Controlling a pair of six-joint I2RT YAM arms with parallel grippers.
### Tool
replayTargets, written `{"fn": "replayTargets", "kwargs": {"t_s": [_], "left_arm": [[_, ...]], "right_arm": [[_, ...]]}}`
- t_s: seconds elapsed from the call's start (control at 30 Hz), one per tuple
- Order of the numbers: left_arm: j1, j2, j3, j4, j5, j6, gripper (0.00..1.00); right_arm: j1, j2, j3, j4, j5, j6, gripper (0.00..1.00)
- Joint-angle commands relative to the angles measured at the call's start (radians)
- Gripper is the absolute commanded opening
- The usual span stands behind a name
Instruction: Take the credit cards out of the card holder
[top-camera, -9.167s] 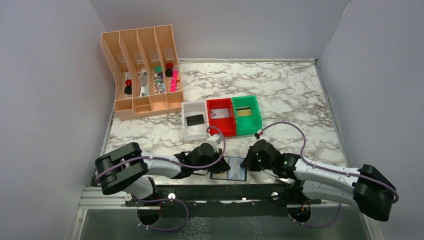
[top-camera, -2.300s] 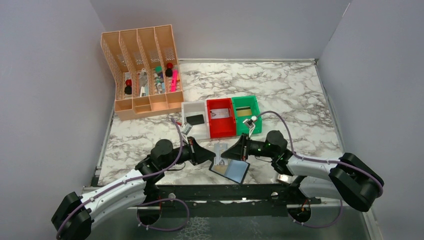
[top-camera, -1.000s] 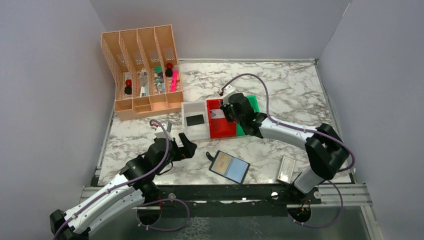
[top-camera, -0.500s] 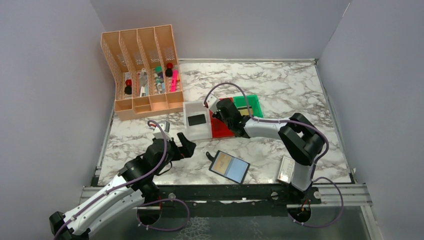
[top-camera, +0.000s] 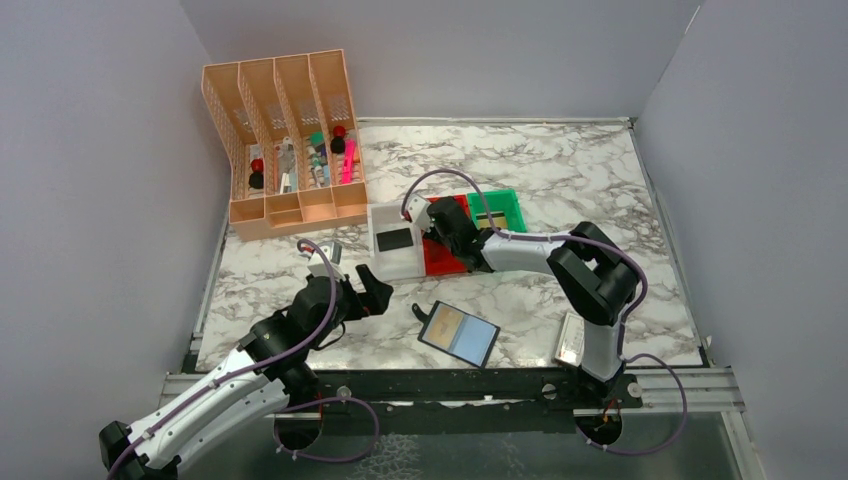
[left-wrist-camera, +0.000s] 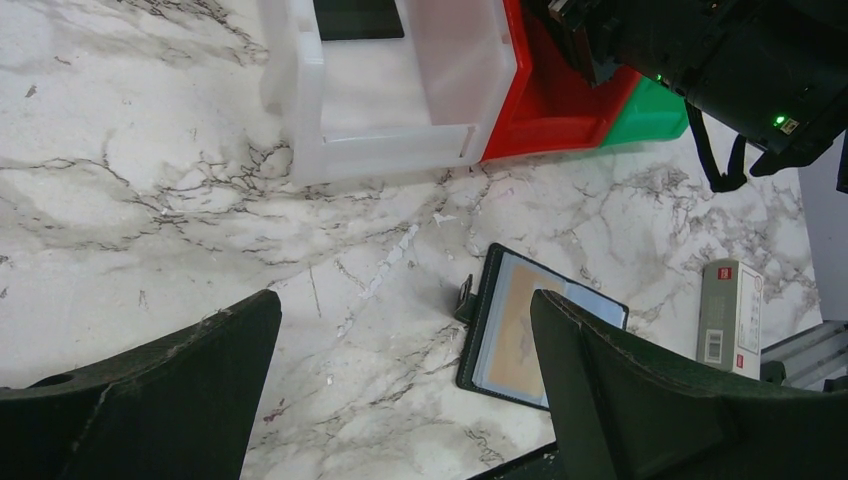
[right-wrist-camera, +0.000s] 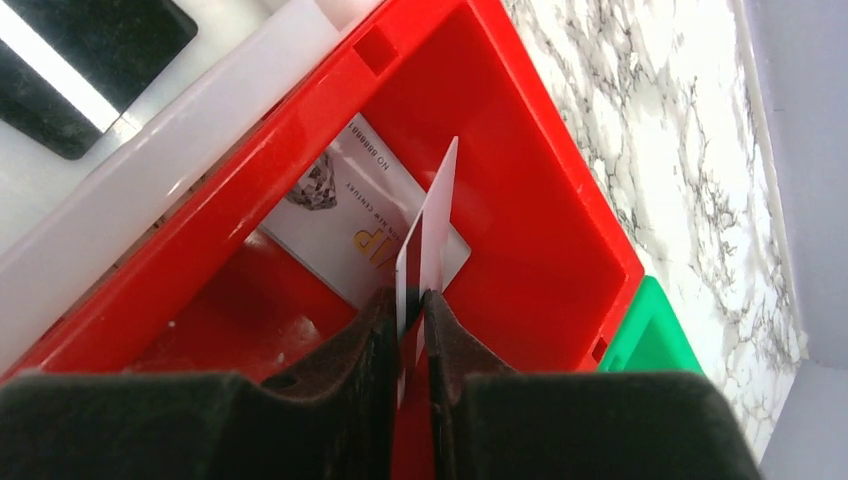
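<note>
Right wrist: jaws pinch white card (right-wrist-camera: 431, 225) (edge-on) inside red bin (right-wrist-camera: 545, 190).

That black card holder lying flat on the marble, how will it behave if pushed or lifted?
Likely light: the card holder should slide, not tip, on the smooth marble table. It lies flat, so pinching an edge looks hard. Its glossy pocket may be slippery.

White bin (left-wrist-camera: 390, 155), red bin (left-wrist-camera: 530, 120), green bin (left-wrist-camera: 650, 115) stand touching.
</note>
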Motion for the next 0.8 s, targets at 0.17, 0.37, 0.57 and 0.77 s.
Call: {"fn": "replayTargets", "kwargs": {"t_s": [0.17,0.37,0.57,0.77], "left_arm": [[0.003,-0.009,-0.022,0.039,0.040,0.009,0.99],[0.002,-0.003,-0.023,0.046,0.056,0.011,0.99],[0.003,0.008,-0.023,0.052,0.073,0.011,0.99],[0.003,0.018,-0.020,0.060,0.083,0.008,0.99]], "right_arm": [[0.004,-0.026,0.005,-0.081,-0.025,0.029,0.22],[0.004,-0.044,-0.016,-0.054,-0.006,0.046,0.36],[0.004,-0.091,-0.028,-0.003,-0.003,0.099,0.38],[0.004,-0.228,-0.067,0.033,-0.030,0.202,0.42]]}}
